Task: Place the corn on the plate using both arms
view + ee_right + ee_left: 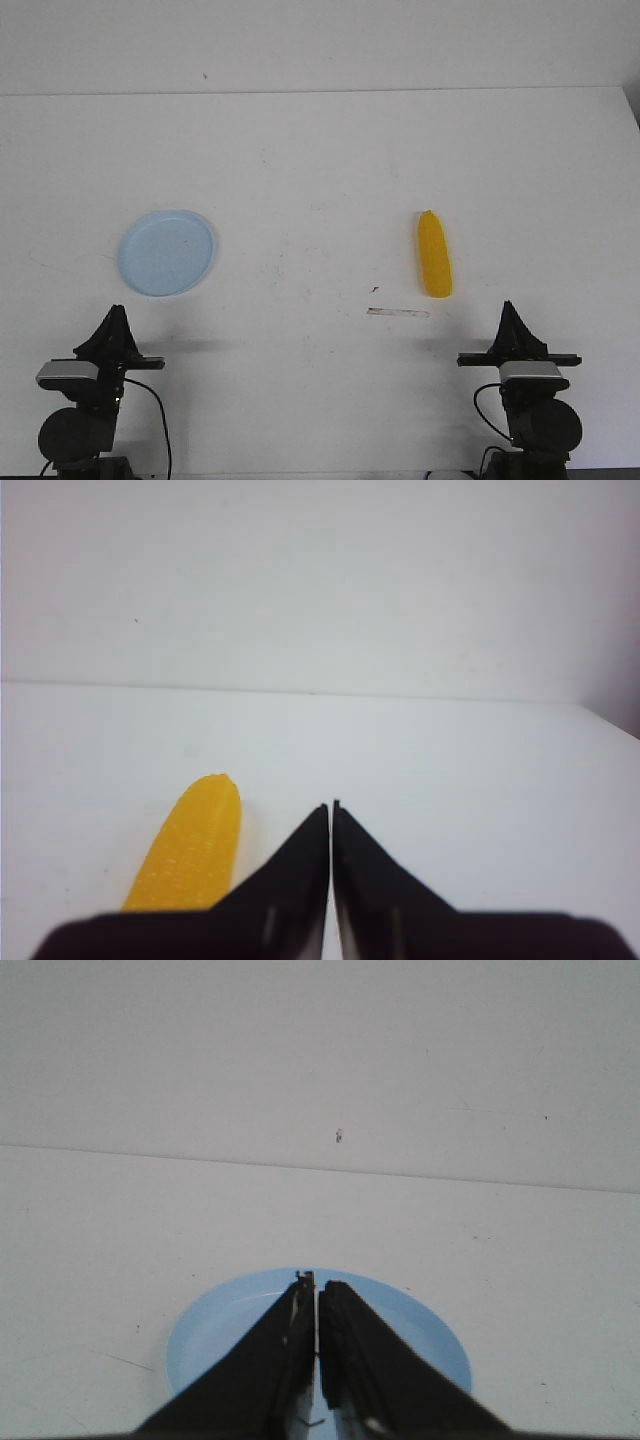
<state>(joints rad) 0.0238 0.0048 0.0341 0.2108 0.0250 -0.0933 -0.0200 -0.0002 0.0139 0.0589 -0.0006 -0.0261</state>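
The yellow corn lies on the white table right of centre, its tapered end pointing away from me. It also shows in the right wrist view, beside the fingers. The pale blue plate lies empty at the left and shows in the left wrist view just beyond the fingers. My left gripper is shut and empty near the front edge, short of the plate. My right gripper is shut and empty near the front edge, to the right of the corn and nearer me.
A thin pale strip and a small dark speck lie on the table just in front of the corn. The table's far edge meets a plain wall. The table's right edge shows at the far right.
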